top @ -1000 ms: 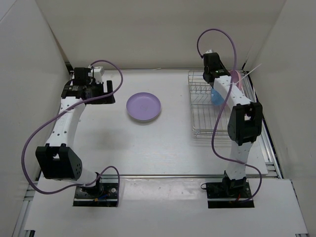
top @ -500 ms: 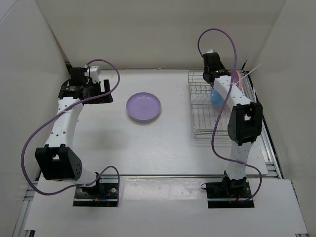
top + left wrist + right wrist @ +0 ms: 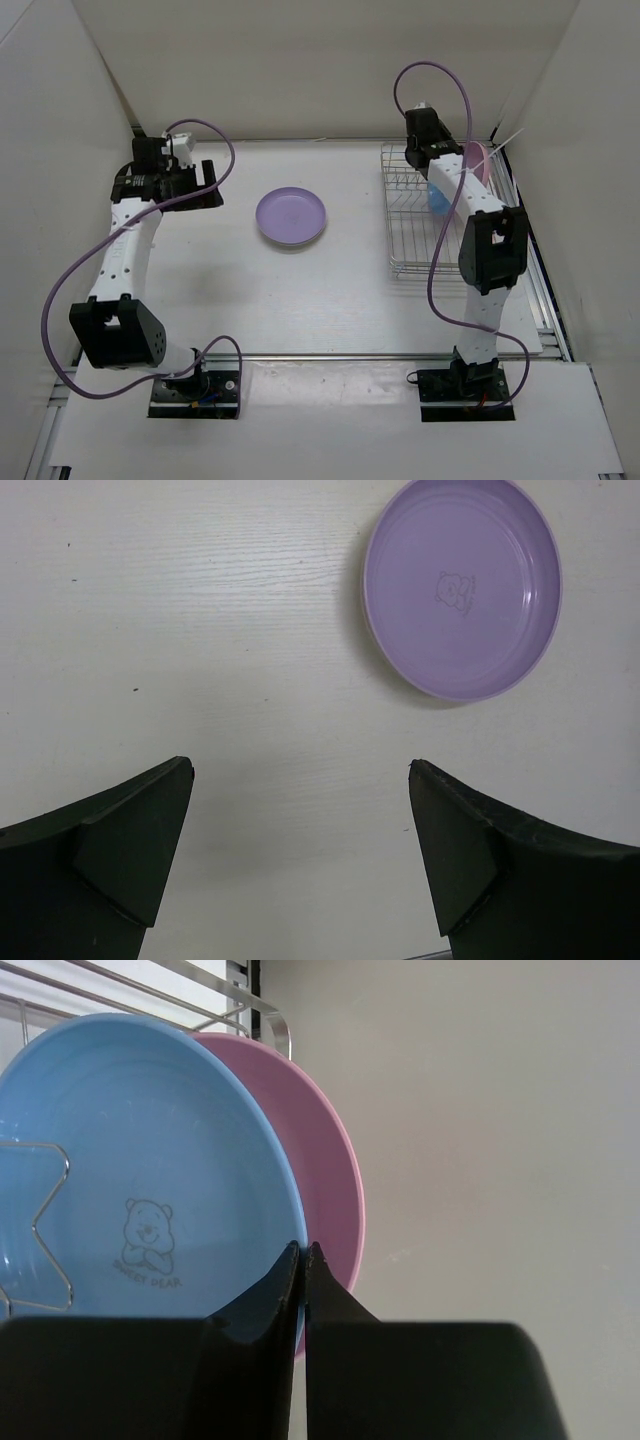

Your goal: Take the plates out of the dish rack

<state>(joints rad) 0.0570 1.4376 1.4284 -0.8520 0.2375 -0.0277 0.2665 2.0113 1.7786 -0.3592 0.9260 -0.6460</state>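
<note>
The dish rack stands at the right, with a blue plate and a pink plate upright at its far end. My right gripper is shut on the blue plate's rim, one finger on each side of it. From above, the blue plate shows beside my right arm and the pink plate behind it. A lilac plate lies flat mid-table. My left gripper hovers open at the far left, holding nothing. In its wrist view the left gripper is short of the lilac plate.
White walls close in the table on the left, back and right. The rack's silver end rail rises just behind the two plates. A wire divider crosses the blue plate's face. The right arm's cable loops above the rack.
My right gripper's jaws have closed onto the blue plate's rim. The left arm has drawn a little further left and back, away from the lilac plate.
</note>
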